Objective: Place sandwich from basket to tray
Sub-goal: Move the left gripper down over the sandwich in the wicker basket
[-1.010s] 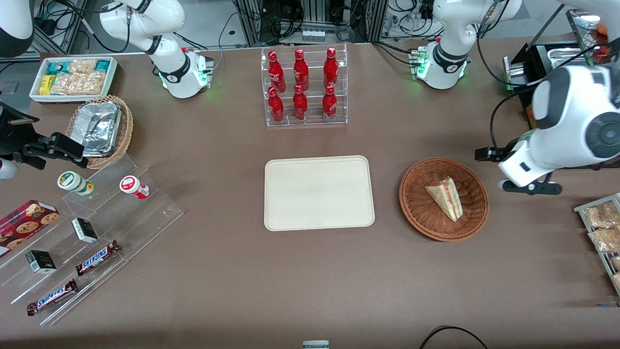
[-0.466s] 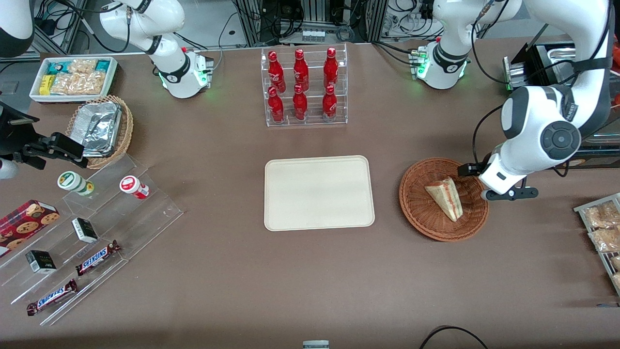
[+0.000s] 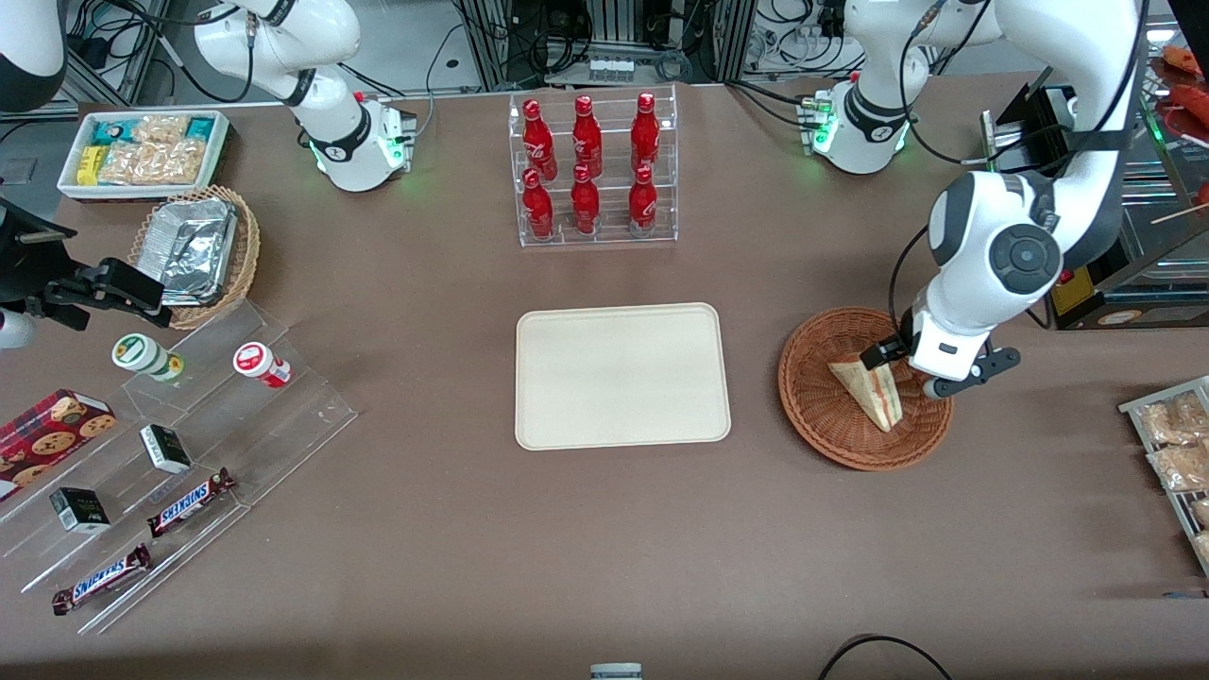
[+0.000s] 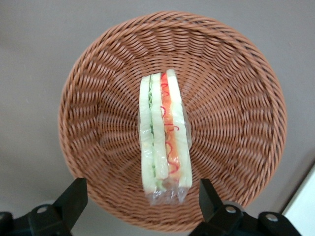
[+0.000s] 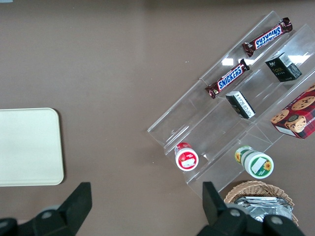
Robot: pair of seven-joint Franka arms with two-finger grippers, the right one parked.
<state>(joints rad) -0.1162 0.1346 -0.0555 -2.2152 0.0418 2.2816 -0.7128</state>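
Note:
A wrapped sandwich (image 3: 874, 389) lies in the round reddish-brown basket (image 3: 831, 430), a pale wedge with red, orange and green layers along its cut edge (image 4: 163, 132). My left gripper (image 3: 914, 370) hangs over the middle of the basket, above the sandwich. In the left wrist view the gripper (image 4: 142, 202) is open, its black fingers (image 4: 74, 196) spread wider than the sandwich and touching nothing, with the basket (image 4: 231, 98) below. The cream tray (image 3: 623, 375) sits bare beside the basket at the table's middle.
A clear rack of red bottles (image 3: 593, 170) stands farther from the camera than the tray. Toward the parked arm's end are a tan basket of foil containers (image 3: 194, 250), a white snack bin (image 3: 142, 151) and acrylic steps (image 3: 189, 444). Snack packets (image 3: 1171, 444) lie at the working arm's end.
The left arm has swung in from the working arm's end of the table and come down over the basket. The sandwich has not moved.

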